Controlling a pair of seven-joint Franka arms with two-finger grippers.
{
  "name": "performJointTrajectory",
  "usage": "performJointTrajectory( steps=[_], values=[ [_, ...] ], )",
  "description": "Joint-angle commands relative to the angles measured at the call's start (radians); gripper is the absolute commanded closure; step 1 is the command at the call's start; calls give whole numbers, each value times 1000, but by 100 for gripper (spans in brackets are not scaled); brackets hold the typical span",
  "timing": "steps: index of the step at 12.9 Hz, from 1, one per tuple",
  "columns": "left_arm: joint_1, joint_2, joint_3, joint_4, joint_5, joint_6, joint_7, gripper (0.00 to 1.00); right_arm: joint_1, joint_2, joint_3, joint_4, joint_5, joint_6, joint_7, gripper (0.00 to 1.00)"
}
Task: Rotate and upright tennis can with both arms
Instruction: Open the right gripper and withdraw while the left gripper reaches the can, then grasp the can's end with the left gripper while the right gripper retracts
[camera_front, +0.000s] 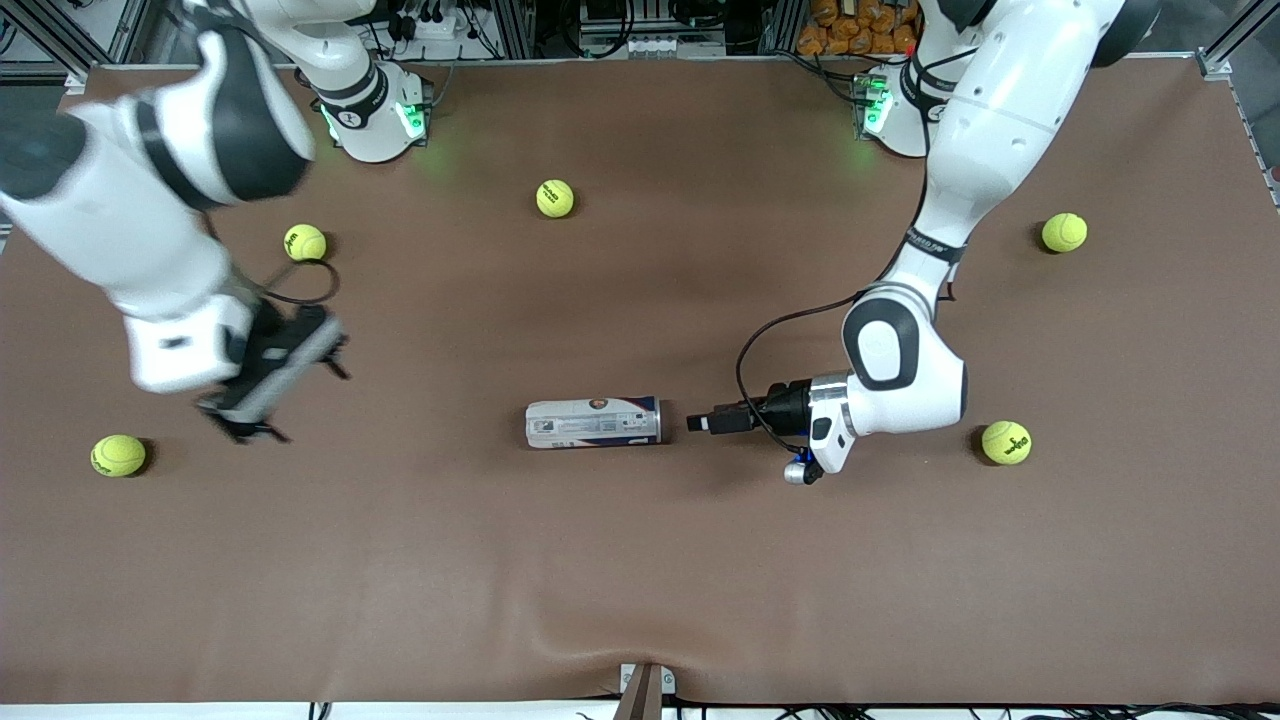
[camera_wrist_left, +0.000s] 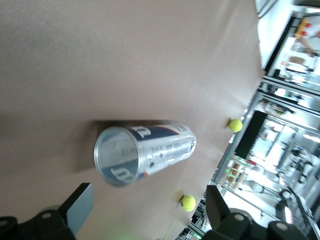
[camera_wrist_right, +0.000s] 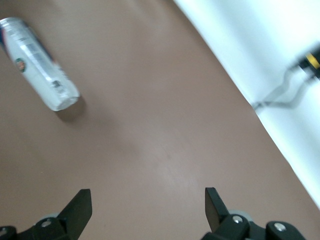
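Note:
The tennis can (camera_front: 593, 421) lies on its side on the brown table, white and dark blue label showing, with its silver end toward the left arm's end of the table. My left gripper (camera_front: 699, 422) is low, just off that silver end, a little higher than the can and not touching it; its fingers are open. In the left wrist view the can's end (camera_wrist_left: 117, 156) faces the camera. My right gripper (camera_front: 272, 385) hangs open over the table toward the right arm's end, well away from the can. The can also shows in the right wrist view (camera_wrist_right: 39, 64).
Several yellow-green tennis balls lie around the table: one (camera_front: 118, 455) near my right gripper, one (camera_front: 1006, 442) beside the left arm's wrist, one (camera_front: 555, 198) near the bases. The table's front edge has a clamp (camera_front: 645, 688).

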Motion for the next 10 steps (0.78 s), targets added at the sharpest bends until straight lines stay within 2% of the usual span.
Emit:
performJointTrajectory(
  steps=[1, 2, 5, 9, 10],
  values=[
    [-9, 90, -2, 54, -157, 5, 182, 0, -34, -102, -29, -40, -4, -106, 166, 0],
    [-26, 108, -2, 60, -206, 5, 212, 0, -52, -128, -31, -40, -4, -169, 232, 0],
    [-69, 135, -2, 85, -322, 5, 222, 0, -43, -153, -121, 7, -4, -364, 420, 0],
    [-100, 181, -2, 119, -367, 5, 225, 0, -43, -153, -160, 90, 2, -519, 593, 0],
    [-106, 187, -2, 131, -379, 5, 225, 6, -45, -153, -166, 101, 4, -551, 634, 0]
  ],
)
